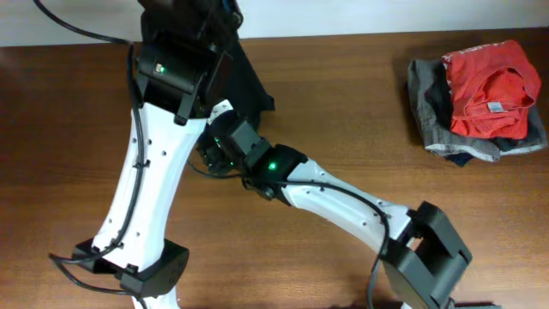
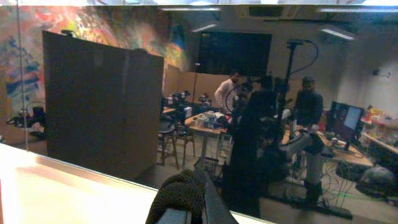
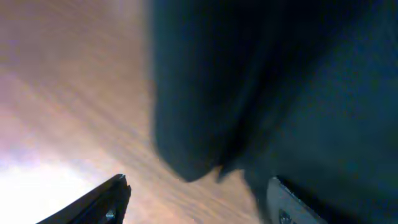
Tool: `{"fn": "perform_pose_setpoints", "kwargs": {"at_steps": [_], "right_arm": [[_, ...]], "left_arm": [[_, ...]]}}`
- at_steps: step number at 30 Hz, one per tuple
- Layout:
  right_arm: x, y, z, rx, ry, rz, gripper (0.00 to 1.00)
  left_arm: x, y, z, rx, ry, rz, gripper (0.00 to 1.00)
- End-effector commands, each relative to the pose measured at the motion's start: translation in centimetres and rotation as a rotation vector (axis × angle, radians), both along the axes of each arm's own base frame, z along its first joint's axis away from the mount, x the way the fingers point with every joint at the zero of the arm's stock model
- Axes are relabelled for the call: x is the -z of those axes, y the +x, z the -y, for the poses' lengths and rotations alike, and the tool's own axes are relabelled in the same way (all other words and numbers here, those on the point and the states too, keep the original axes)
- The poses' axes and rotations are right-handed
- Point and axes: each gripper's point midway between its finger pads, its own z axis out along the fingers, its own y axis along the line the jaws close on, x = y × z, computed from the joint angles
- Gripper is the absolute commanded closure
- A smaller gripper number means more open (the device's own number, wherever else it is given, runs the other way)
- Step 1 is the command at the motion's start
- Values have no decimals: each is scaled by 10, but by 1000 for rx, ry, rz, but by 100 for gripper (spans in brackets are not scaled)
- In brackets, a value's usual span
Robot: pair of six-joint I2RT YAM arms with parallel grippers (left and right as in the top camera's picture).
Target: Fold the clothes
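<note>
Overhead view: we see the clothes point(image 1: 250, 84), an all-black garment, hanging at the upper centre of the frame beside the left arm, above the table point(image 1: 77, 129). In the left wrist view, the left gripper point(image 2: 186, 214) sits at the bottom centre with its jaws closed on a bunch of that black fabric. In the right wrist view, the right gripper point(image 3: 196, 196) stands with jaws wide apart and grips nothing; the black garment fills the upper right of that frame, over the wood. At the upper right of the overhead frame, a red shirt point(image 1: 489, 86) lies on a grey garment point(image 1: 429, 120), well apart from both arms.
</note>
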Motion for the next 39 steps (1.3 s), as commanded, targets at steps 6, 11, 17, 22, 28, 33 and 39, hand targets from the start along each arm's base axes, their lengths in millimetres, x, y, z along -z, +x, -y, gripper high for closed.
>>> {"fn": "perform_pose_setpoints", "kwargs": {"at_steps": [6,11,17,22,28,33,39], "right_arm": [[2,37,33,127,-22,25,25],[1,48,44,156,-18,31,25],[-1,72,77,217,-40,51,25],[0,85,96,209,-52,52,25],[2,91,105,192,-64,52,25],[3,82,89,77,-38,30,25],[11,82,85,63,-34,15,28]], "left_arm": [[-11,-15,6,-15,44,1,99],[-10,-14,6,-16,46,-3,99],[-7,-15,2,-55,77,-31,99],[-5,-16,-1,-74,73,-40,99],[-5,-16,-1,-74,73,-40,99],[-5,-16,-1,-73,73,-40,99],[-4,-16,-1,-73,77,-47,99]]}}
